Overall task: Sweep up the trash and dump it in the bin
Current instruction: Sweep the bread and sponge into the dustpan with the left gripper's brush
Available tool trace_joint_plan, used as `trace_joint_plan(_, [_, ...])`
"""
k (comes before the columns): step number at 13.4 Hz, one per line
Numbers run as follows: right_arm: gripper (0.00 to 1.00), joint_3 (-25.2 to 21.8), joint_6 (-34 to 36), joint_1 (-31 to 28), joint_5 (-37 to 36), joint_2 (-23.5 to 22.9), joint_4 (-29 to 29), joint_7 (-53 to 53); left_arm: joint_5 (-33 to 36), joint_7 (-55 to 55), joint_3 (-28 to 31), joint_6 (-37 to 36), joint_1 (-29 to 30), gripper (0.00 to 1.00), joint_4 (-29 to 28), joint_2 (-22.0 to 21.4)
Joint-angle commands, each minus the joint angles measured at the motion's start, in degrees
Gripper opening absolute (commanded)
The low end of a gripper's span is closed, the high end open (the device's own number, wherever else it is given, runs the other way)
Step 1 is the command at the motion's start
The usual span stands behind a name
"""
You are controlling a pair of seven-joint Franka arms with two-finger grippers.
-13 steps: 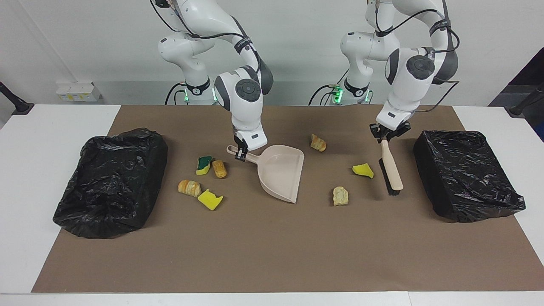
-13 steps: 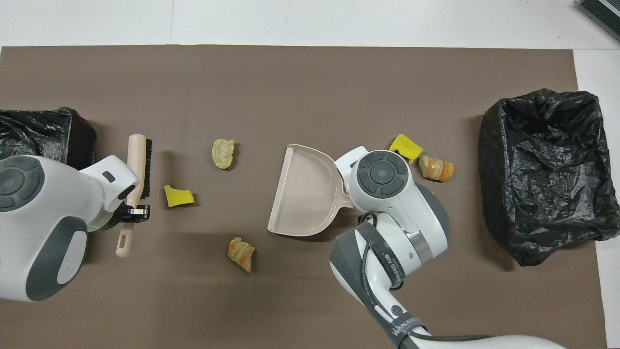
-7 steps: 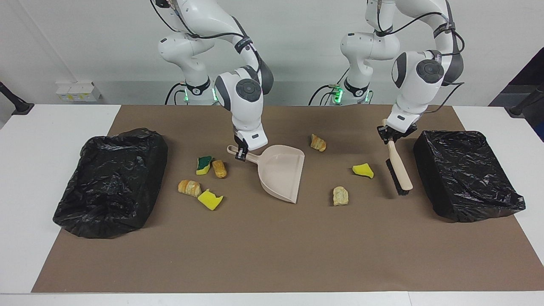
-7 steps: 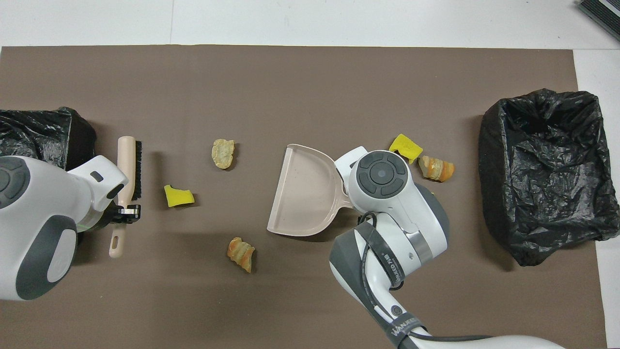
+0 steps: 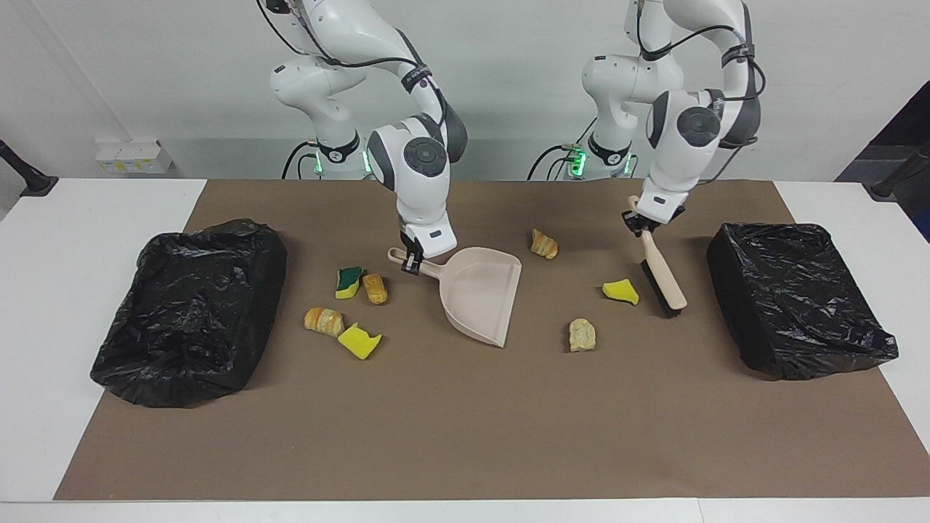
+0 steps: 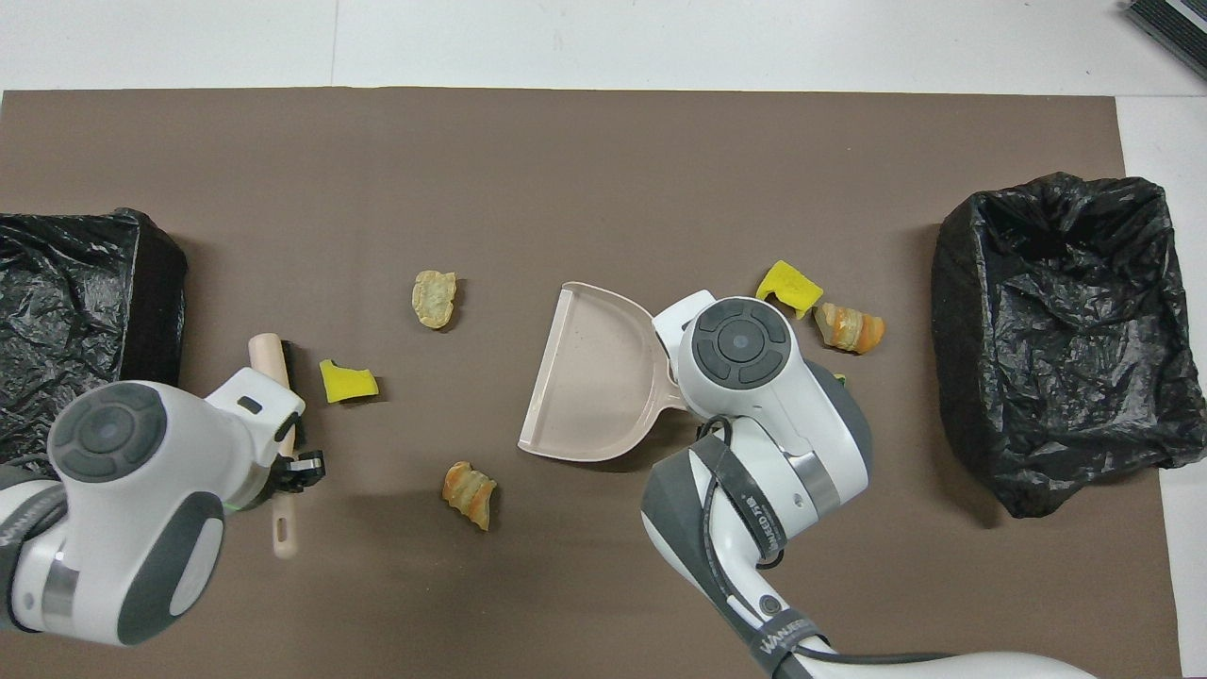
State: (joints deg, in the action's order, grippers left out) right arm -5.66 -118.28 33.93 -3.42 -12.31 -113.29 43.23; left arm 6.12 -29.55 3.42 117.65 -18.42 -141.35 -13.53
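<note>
The brush [image 5: 660,273] is gripped at its handle by the left gripper [image 5: 642,226], bristles just beside a yellow scrap [image 5: 620,291]. The dustpan [image 5: 481,293] handle is clamped by the right gripper [image 5: 411,262]. 7 scraps are scattered on the mat [image 5: 465,428], between 2 bins.

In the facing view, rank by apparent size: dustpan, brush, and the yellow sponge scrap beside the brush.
1. Dustpan
2. Brush, tilted in the air, so its length is foreshortened
3. Yellow sponge scrap, clearly smallest

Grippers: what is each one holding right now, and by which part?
Left gripper is shut on the brush, gripping its handle near the end. Right gripper is shut on the dustpan, gripping its handle.
</note>
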Motion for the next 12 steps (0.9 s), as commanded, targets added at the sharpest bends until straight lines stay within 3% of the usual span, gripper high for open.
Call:
trace_joint_plan(1, [0.00, 0.30, -0.46, -0.09, 0.43, 0.79, -1.24, -1.30, 0.83, -11.11, 0.36, 2.75, -6.61, 0.00, -3.85, -2.46])
trace_joint_plan(5, [0.00, 0.30, -0.28, 0.00, 0.43, 0.79, -0.97, -1.39, -3.29, -16.61, 0.36, 11.36, -12.95, 0.00, -1.14, 3.15])
trace_joint_plan(7, [0.00, 0.30, -0.20, 0.00, 0.43, 0.79, -0.97, -1.56, -5.93, -14.50, 0.09, 11.72, -14.18, 0.00, 2.11, 5.53])
trace_joint_plan(12, [0.00, 0.30, 0.51, 0.00, 0.43, 0.79, -0.80, -1.83, -9.11, -10.62, 0.18, 8.06, -19.19, 0.00, 5.89, 6.15])
